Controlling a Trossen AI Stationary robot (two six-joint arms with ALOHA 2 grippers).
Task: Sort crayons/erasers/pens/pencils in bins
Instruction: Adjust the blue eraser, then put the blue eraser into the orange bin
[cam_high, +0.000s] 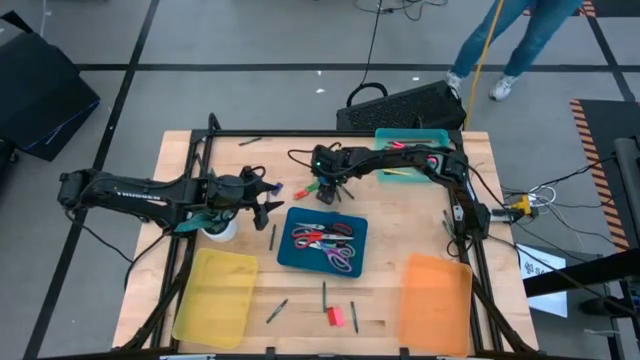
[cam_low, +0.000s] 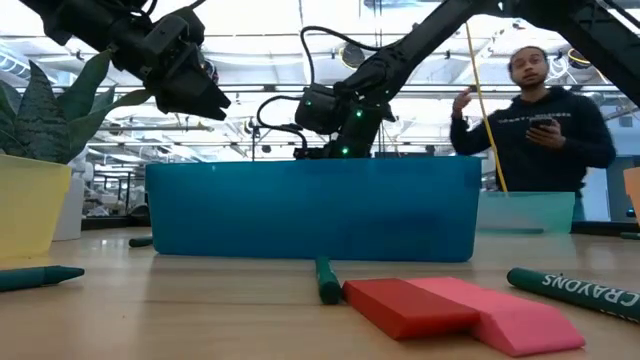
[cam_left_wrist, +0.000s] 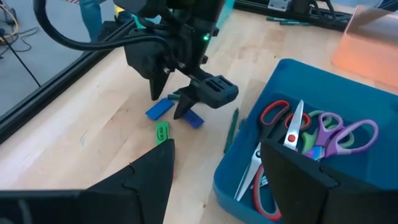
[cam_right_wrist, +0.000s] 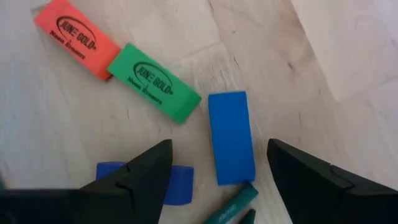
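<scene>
The right gripper (cam_right_wrist: 214, 171) hovers, fingers spread and empty, over a blue eraser (cam_right_wrist: 231, 137) at frame centre. The left gripper (cam_high: 268, 207) waits centre-left, also open and empty.

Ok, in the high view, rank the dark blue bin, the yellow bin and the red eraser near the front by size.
1. Yellow bin
2. Dark blue bin, somewhat smaller than the yellow one
3. Red eraser, by far the smallest
</scene>
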